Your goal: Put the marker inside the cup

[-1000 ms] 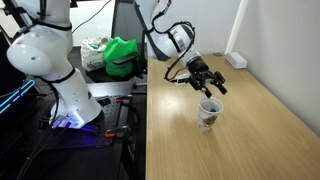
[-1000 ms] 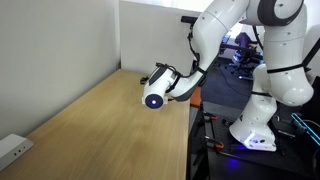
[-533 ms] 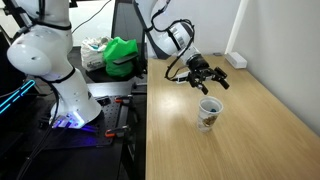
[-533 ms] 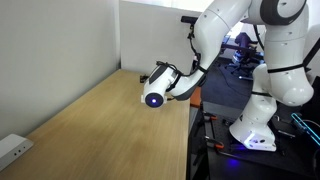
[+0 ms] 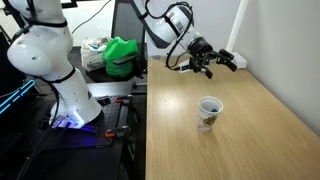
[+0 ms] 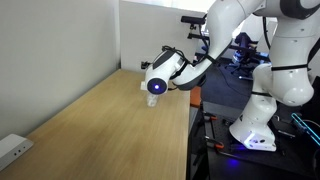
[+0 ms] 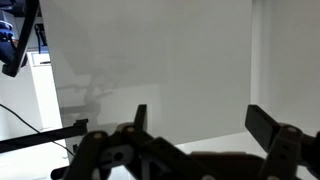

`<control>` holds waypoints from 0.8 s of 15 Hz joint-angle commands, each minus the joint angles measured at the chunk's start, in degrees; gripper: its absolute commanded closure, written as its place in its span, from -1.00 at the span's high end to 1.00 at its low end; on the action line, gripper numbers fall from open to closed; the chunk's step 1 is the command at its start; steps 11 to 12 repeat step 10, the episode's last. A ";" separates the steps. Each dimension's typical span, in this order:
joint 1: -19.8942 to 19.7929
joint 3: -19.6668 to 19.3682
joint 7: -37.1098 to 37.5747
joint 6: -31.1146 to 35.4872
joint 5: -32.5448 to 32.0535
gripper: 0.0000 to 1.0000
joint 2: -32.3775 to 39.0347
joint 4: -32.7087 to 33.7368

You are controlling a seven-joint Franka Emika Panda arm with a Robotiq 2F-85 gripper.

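Note:
The white paper cup stands upright on the wooden table; in an exterior view only a sliver of it shows below the wrist. The marker is not visible in any view; I cannot tell whether it lies in the cup. My gripper hangs in the air above and behind the cup, well clear of it, tilted toward the wall. It also shows in an exterior view. In the wrist view the gripper has its fingers wide apart with nothing between them, facing a white wall.
A white power strip lies at the table's back by the wall; it also shows in an exterior view. A green bag and a white robot base stand off the table's side. The table's edge drops to the floor.
The gripper has risen from just over the cup, tilting up. The cup has stayed in place.

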 commanded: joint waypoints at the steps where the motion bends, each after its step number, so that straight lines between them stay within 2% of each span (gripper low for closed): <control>1: -0.67 -0.10 -0.90 0.16 -0.48 1.00 -6.67 -3.83; 3: -1.20 -0.62 -0.96 1.33 -1.42 1.00 -9.16 -5.09; 4: -0.52 -0.22 -0.29 -0.08 -0.31 1.00 -4.88 -1.88; 12: -0.92 -0.44 -0.30 0.04 -0.47 1.00 -7.36 -3.66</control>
